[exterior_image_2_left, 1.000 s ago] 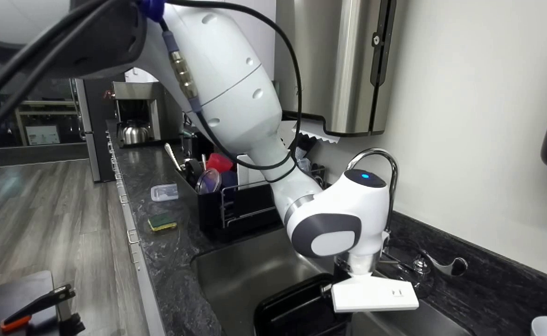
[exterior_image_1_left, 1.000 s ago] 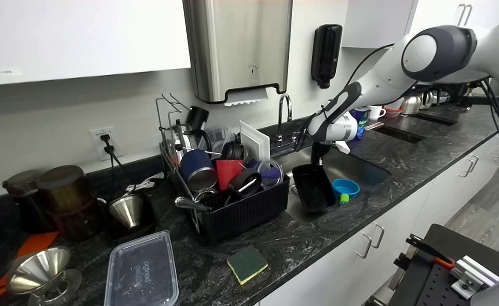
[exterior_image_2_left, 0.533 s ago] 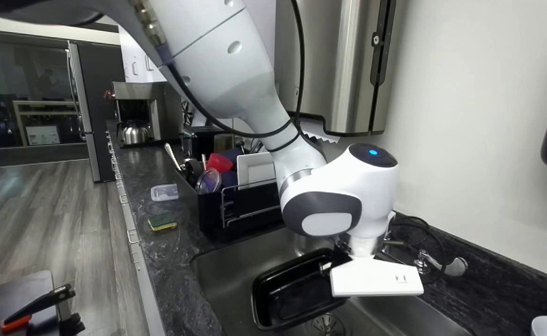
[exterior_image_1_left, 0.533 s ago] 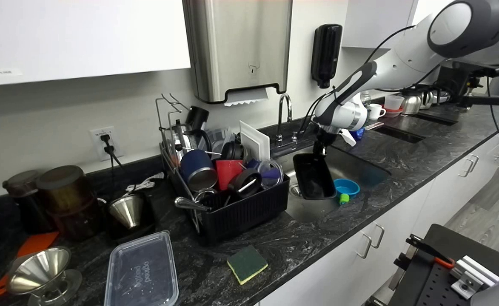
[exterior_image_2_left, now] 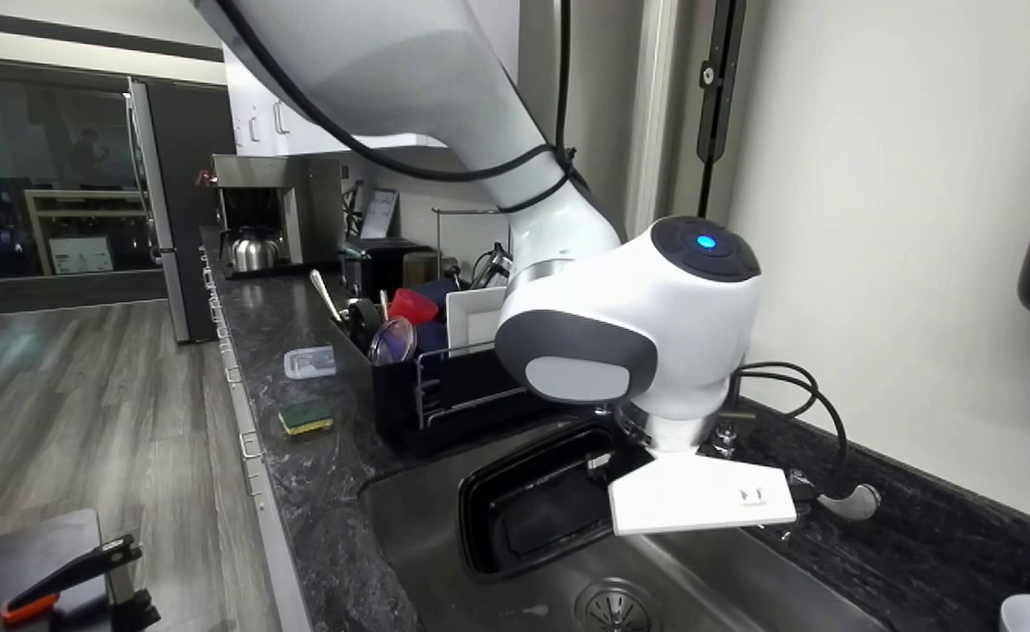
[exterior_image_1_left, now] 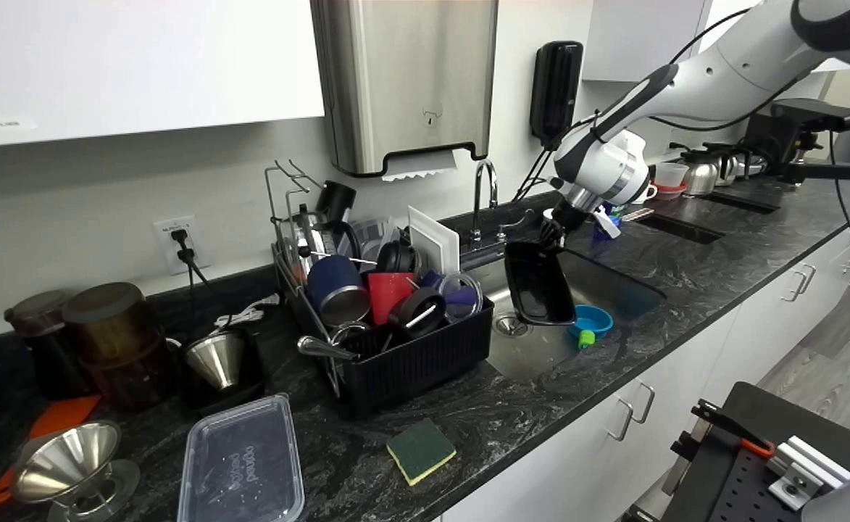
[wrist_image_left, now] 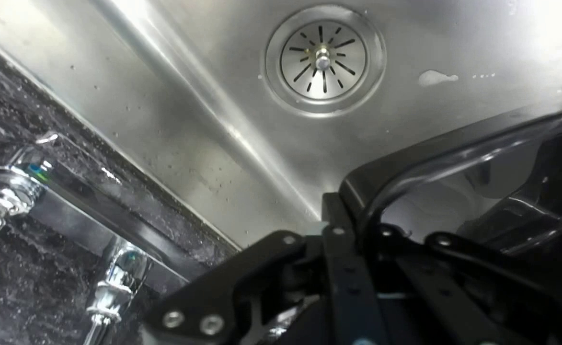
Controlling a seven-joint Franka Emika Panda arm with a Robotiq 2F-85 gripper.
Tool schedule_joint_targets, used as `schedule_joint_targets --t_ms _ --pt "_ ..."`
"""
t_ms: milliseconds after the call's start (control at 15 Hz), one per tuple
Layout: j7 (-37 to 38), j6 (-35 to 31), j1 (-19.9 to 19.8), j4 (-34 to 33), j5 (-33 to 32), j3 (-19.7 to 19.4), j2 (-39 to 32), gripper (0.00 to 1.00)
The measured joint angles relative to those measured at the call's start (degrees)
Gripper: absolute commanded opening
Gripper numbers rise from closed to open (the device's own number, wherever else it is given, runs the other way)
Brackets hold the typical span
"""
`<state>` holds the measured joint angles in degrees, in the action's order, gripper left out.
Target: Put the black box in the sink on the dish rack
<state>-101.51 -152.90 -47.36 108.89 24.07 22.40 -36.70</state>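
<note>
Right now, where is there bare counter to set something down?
Bare: the dark marbled counter between the clear rectangular plastic container and the green-and-yellow sponge; also the strip from that sponge to the rectangular stainless steel sink. Crowded: the black rectangular dish rack, heaped full, and the counter around the dark lidded canisters and silver metal cones.

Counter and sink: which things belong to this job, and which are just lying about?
For the job:
black box
gripper, shut on the box's rim
sink
dish rack, the destination

Just lying about:
sponge
clear plastic container
blue bowl, in the sink
</note>
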Motion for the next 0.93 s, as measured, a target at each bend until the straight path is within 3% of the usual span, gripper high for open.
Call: schedule_joint_targets --t_ms 267,467,667,933 --pt "-11.5 3.2 -4.5 3.1 9.5 3.7 3.7 0.01" --pt "-20.6 9.6 -6.0 4.5 17.0 3.4 6.8 0.01" --pt "-28.4 18.3 -5.4 5.6 23.0 -0.2 10.2 0.01" --pt "-34.7 29.2 -1.5 7.2 27.1 -8.4 14.3 0.01"
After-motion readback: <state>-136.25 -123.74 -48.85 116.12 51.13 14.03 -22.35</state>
